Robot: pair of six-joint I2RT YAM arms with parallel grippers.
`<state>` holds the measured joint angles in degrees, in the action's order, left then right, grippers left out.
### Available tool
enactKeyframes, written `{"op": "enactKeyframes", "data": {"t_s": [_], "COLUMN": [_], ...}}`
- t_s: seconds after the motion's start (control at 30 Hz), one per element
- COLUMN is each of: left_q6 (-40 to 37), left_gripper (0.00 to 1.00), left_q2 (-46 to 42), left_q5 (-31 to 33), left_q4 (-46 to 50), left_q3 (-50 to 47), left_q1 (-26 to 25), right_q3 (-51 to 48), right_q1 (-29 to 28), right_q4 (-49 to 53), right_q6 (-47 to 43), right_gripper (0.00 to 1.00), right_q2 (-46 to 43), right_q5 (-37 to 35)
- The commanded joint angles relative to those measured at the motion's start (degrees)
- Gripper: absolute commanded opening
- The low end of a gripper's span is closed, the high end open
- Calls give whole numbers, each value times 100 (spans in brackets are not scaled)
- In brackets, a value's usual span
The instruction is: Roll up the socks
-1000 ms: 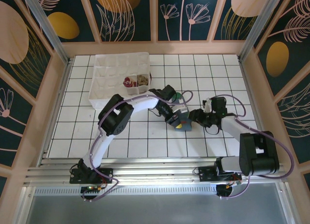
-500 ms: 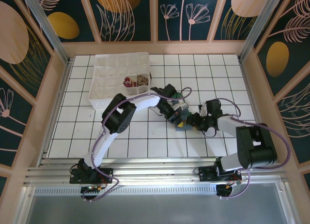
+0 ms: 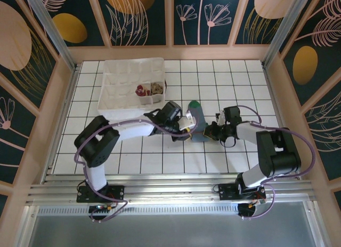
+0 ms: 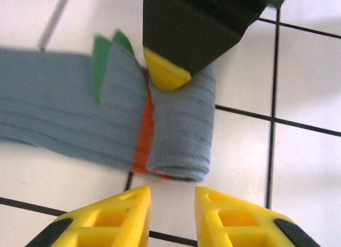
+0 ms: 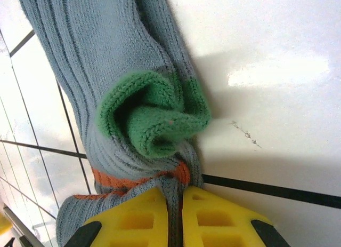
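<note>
Right gripper (image 5: pixel 176 199) pinches the partly rolled blue-grey sock (image 4: pixel 181 129) on the tiled tabletop (image 4: pixel 309 87); left gripper (image 4: pixel 171 207), fingers slightly parted, waits just beside it.

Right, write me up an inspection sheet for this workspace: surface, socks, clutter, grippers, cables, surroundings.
Surface: white tiled table, black grid lines.
Job's things: blue-grey sock lies mid-table, green tip toward the back, near end rolled over; reddish rolled sock and tan rolled sock sit in neighbouring compartments of the tray.
Clutter: white divided tray back left; nothing else seen.
Grippers: right gripper shut on the blue-grey sock's fabric; left gripper slightly open, just off the roll, holding nothing.
Cables: purple cables loop along both arms, the left one passing over the sock.
Surroundings: wooden frame with dark floral panels around the table.
</note>
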<state>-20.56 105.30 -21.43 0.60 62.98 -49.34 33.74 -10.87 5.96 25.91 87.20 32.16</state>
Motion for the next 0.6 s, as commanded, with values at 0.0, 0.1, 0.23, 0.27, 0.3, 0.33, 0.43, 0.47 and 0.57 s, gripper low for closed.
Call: {"op": "enactKeyframes", "data": {"t_s": [0.0, 0.1, 0.23, 0.27, 0.3, 0.33, 0.43, 0.47, 0.57], "left_q6": [-855, -1199, -1406, -1462, -1511, -1532, -1620, -1639, -1645], "left_gripper": [30, 38, 38, 38, 39, 39, 39, 40, 41], "left_q2": [-156, -83, 210, 290, 356, 421, 637, 726, 1029], "left_q5": [1354, 1766, 1907, 1910, 1932, 2005, 2109, 2125, 2240], "left_q4": [-1164, -1309, -1172, -1165, -1173, -1213, -1247, -1247, -1221], "left_q3": [-401, -484, -290, -257, -230, -224, -126, -72, 96], "left_q1": [-491, -817, -979, -989, -999, -1019, -1025, -1025, -1022], "right_q3": [-184, -140, -108, -93, -86, -70, -34, -18, 36], "right_q1": [-55, -59, -82, -81, -81, -79, -83, -90, -89], "right_q4": [713, 757, 792, 808, 824, 833, 870, 893, 962], "right_q6": [-51, -75, -103, -112, -121, -129, -172, -189, -239], "right_gripper": [7, 6, 6, 6, 6, 6, 5, 5, 5], "right_q2": [390, 452, 521, 531, 549, 551, 601, 614, 678], "right_q5": [-703, -694, -676, -667, -667, -659, -650, -641, -624]}}
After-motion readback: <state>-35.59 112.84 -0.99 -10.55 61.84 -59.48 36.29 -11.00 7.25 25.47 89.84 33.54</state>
